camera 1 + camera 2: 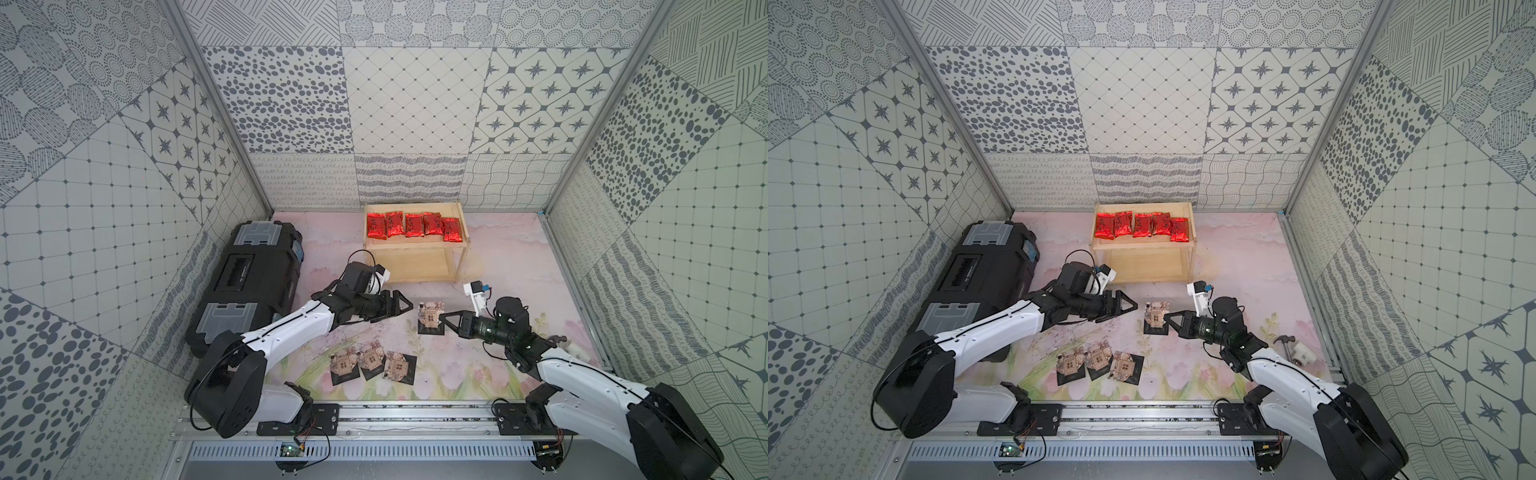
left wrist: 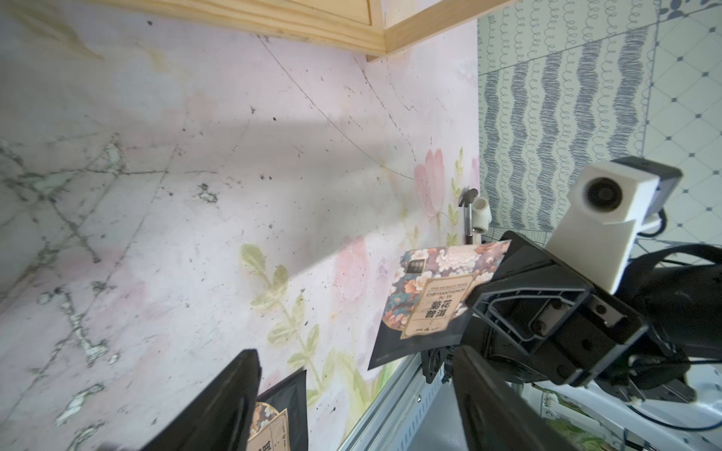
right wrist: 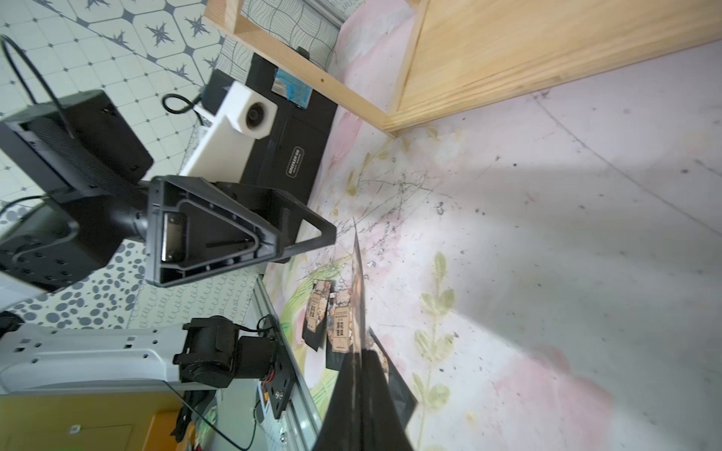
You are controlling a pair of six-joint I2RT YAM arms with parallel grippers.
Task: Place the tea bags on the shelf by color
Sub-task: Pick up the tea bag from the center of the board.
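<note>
Patterned grey-and-white wall panels (image 1: 415, 104) enclose a pink floral mat (image 1: 498, 257) that serves as the work surface. Item 1: right pincer (image 1: 441, 321) (image 1: 1167, 319), pressed together on one edge of a black tea bag (image 1: 430, 318) (image 1: 1156, 318) with a beige floral print. The left wrist view shows this sachet (image 2: 426, 296) lifted off the mat, and the right wrist view shows it edge-on (image 3: 357, 273) between the fingers. Item 2: left pincer (image 1: 398, 312) (image 1: 1125, 311), spread wide and holding nothing. It faces the right pincer from the far side of the held sachet, its tip just beside the sachet's free edge with a small gap between. Item 3: three more black tea bags (image 1: 371, 365) (image 1: 1098, 362), lying flat in a row on the mat, slightly overlapping, between both pincers and the arm bases. Item 4: pale wooden shelf (image 1: 415, 245) (image 1: 1142, 243), standing beyond both pincers against the back wall. Item 5: five red tea bags (image 1: 414, 225) (image 1: 1143, 225), side by side on the shelf's top tier. No black sachet shows on the visible part of the lower tier. Item 6: black toolbox (image 1: 245, 286) (image 1: 980, 274), on the outer side of the left pincer. Item 7: small hammer (image 1: 1283, 340) and white fitting (image 1: 1300, 355), on the mat on the outer side of the right arm, at the mat's edge.
</note>
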